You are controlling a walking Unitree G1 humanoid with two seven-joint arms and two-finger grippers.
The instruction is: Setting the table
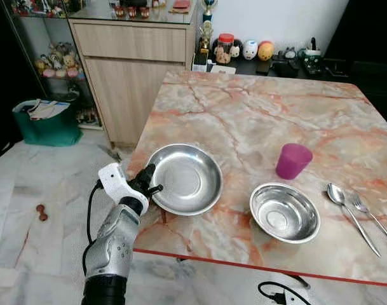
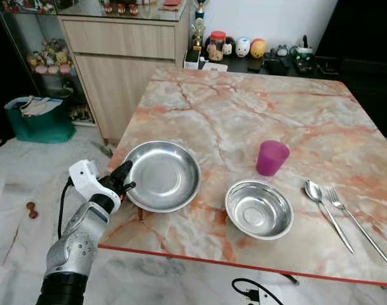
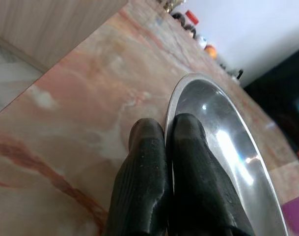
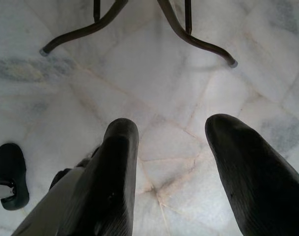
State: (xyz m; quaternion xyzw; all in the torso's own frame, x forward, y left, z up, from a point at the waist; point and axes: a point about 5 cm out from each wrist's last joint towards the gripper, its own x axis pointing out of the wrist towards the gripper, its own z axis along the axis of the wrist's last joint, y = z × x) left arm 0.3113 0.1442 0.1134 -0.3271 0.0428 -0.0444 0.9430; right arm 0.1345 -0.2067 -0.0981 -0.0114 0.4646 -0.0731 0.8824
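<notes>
- The left pincer (image 1: pixel 150 181) sits at the near left edge of the counter (image 1: pixel 257 114), its two black fingers (image 3: pixel 144 167) pressed tight on the rim of the steel plate (image 1: pixel 187 178) at the plate's 9 o'clock, one finger outside the rim and one on the inner face.
- The right pincer (image 4: pixel 171 162) hangs over the pale marble floor (image 4: pixel 154 88), fingers spread wide and holding nothing; dark curved metal legs (image 4: pixel 188 34) stand on the floor beyond it.
- A steel bowl (image 1: pixel 285 212) lies near the front edge, at 4 o'clock from the plate and apart from it.
- A spoon (image 1: pixel 349 213) and a fork (image 1: pixel 371 219) lie side by side at 3 o'clock from the bowl.
- A purple cup (image 1: pixel 293 161) stands upright at 12 o'clock from the bowl, just behind it.
- Farther off, at 10 o'clock from the plate, a wooden cabinet (image 1: pixel 133 70) stands beside the counter, with a green bag (image 1: pixel 46 122) on the floor to its 9 o'clock.
- Small figurines and a jar (image 1: pixel 226 46) line up past the far edge.
</notes>
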